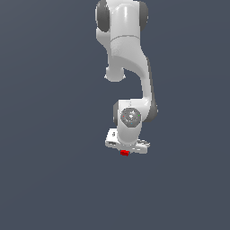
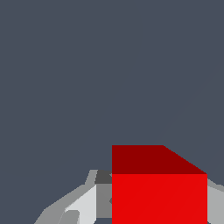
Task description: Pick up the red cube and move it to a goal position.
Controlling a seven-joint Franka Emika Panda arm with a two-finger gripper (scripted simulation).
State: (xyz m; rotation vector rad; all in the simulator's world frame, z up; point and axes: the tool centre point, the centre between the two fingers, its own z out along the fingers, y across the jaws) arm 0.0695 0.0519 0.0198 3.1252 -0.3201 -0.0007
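The red cube is a tiny bright red block right under the white gripper, below the arm's wrist in the middle of the exterior view. In the wrist view the red cube fills the space between the two grey fingers, one flanking each side, with no gap showing between them and the cube's sides. The gripper looks shut on the cube. The fingertips themselves are hidden in the exterior view. No goal marker shows in either view.
A plain dark grey-blue ground fills both views. The white arm reaches down from the top of the exterior view. Nothing else is in sight.
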